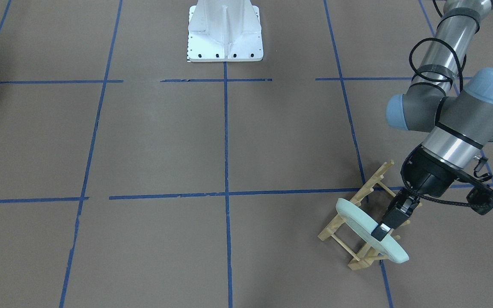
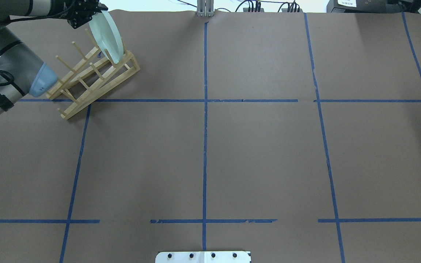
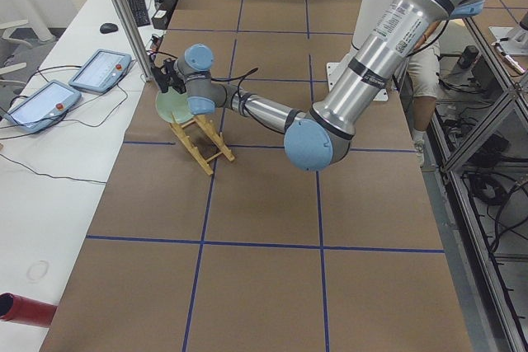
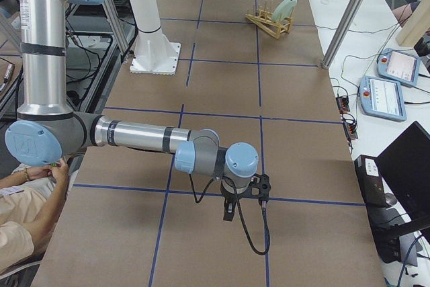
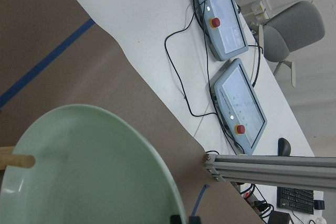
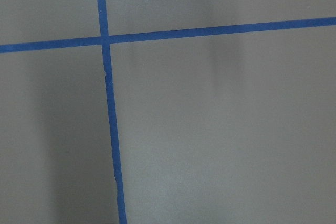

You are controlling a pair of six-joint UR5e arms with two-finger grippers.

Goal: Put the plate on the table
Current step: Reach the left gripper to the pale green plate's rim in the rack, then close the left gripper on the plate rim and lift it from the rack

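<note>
The left gripper [image 1: 381,231] is clamping its 2 fingers across the upper rim of the round pale mint-green glossy plate [image 1: 353,218]. The plate is hanging directly beneath it, standing on edge and leaning a little between the pegs of the light wooden peg rack [image 1: 330,230]. The plate is probably needing to rise along its own face, toward the gripper, before swinging out over the bare brown tape-gridded table [image 1: 165,141] beside the rack. The right gripper [image 4: 230,210] is hovering well apart from the plate, and whether it is open or closed cannot be told.
</note>
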